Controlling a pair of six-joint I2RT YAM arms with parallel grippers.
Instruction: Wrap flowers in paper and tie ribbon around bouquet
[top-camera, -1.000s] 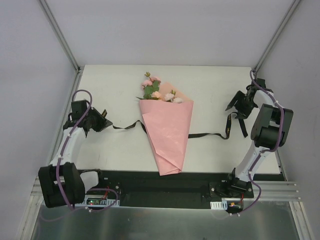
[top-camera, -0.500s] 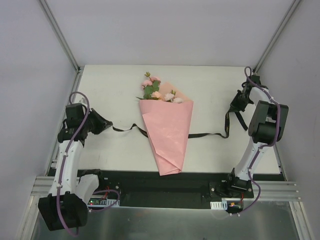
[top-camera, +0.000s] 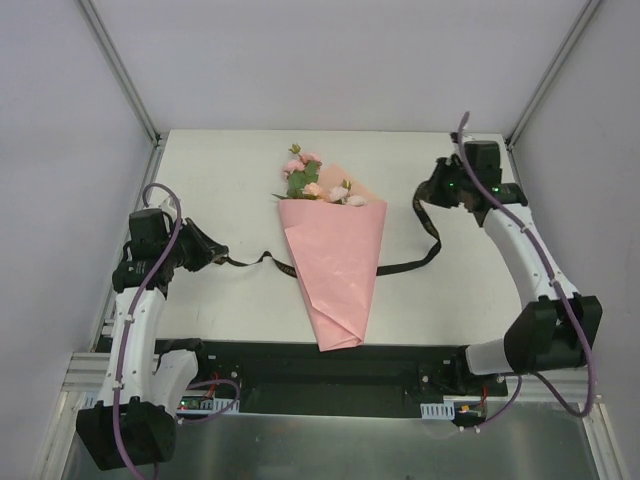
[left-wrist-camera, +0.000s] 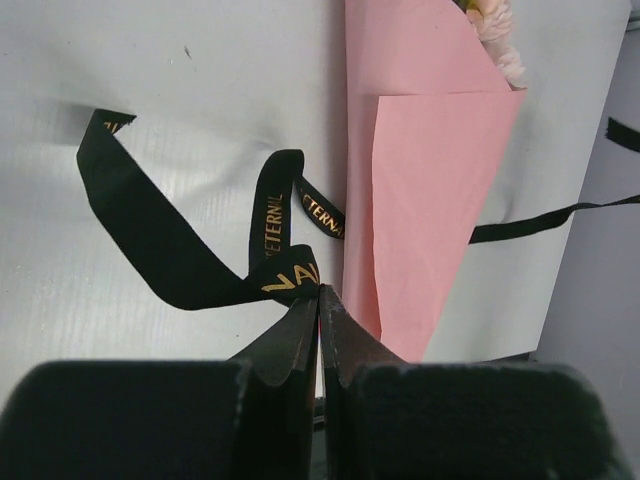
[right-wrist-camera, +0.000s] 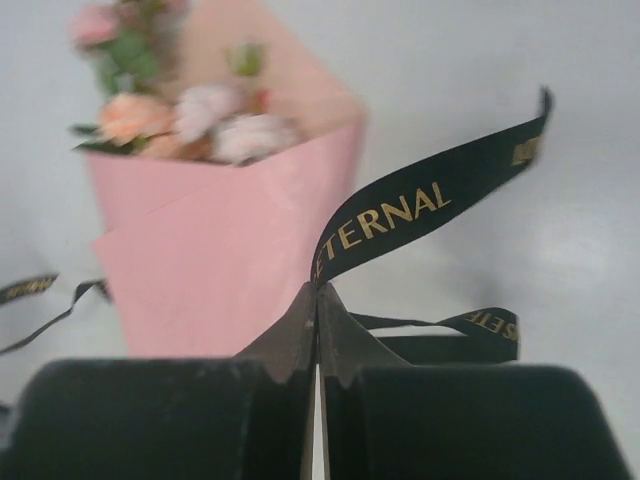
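White table (top-camera: 220, 170): pink paper-cone bouquet (top-camera: 335, 260) lying over narrow black gold-lettered ribbon (top-camera: 400, 268); left fingers (left-wrist-camera: 300, 325), right fingers (right-wrist-camera: 303, 320) each clamped on ribbon.

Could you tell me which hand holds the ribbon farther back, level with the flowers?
The right hand: it pinches the ribbon level with the flowers, whereas the left hand grips it nearer, level with the paper's middle.

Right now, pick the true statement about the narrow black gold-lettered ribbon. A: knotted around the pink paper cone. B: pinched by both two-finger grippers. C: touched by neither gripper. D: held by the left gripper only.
B: the left gripper and the right gripper are each shut on the ribbon, and none crosses the paper cone's front.
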